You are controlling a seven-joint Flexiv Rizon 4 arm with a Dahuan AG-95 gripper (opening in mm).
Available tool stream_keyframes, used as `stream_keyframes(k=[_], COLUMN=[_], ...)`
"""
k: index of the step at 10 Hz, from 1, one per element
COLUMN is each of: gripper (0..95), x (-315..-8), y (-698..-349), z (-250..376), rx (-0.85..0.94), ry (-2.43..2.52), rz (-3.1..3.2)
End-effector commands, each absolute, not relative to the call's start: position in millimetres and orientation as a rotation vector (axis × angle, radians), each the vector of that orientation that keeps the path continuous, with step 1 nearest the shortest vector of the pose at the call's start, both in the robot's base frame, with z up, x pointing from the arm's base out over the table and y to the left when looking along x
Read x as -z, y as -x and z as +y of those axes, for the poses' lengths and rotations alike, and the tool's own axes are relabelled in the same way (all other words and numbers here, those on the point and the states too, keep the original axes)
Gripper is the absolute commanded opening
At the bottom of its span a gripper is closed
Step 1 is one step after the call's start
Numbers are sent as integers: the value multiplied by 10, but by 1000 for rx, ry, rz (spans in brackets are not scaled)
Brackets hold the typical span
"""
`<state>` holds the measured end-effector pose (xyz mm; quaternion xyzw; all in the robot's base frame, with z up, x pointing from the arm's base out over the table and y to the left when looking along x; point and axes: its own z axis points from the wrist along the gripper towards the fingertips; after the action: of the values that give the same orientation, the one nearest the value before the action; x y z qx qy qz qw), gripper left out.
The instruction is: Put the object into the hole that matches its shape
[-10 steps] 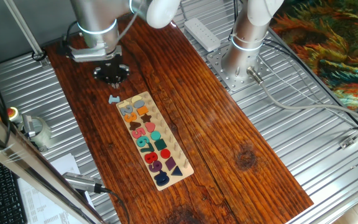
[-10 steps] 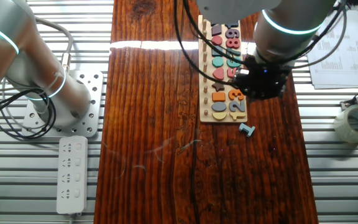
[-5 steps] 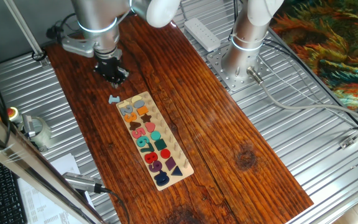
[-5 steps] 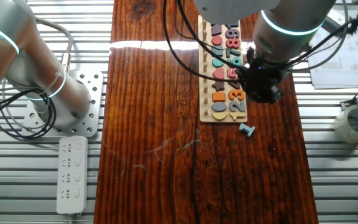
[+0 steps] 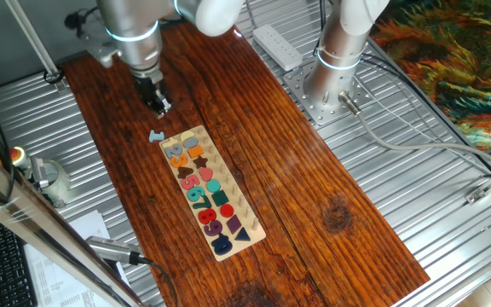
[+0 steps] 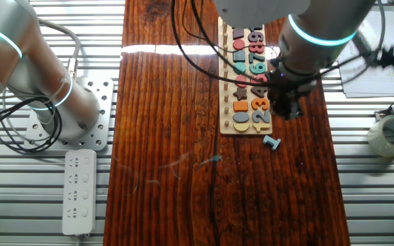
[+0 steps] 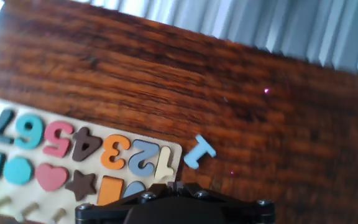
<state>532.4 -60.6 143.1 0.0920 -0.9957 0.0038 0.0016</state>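
The orange 3 lies flat in its digit-3 recess of the long puzzle board, between the brown 4 and the blue 2. It also shows in the fixed views. My gripper hangs above the table just off the board's number-1 end, apart from the piece. It holds nothing. In the hand view only its black base and finger roots show at the bottom edge, with no gap between them.
A small light blue piece lies on the wooden table beside the board's corner. A second arm's base, a power strip and a tape roll stand off the wood.
My wrist has turned, so the gripper now looks narrow in both fixed views. It has shifted slightly beside the board. The orange 3 and the blue piece have not moved.
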Motion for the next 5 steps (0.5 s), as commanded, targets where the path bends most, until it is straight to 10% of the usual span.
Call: stream_keyframes(k=[1,5], gripper=[0,0], x=[-1390,-1492], y=[-5068,-4981], z=[-749,-970], rx=[-4,-26], ry=[-16,-8], rz=[-3140,-3132])
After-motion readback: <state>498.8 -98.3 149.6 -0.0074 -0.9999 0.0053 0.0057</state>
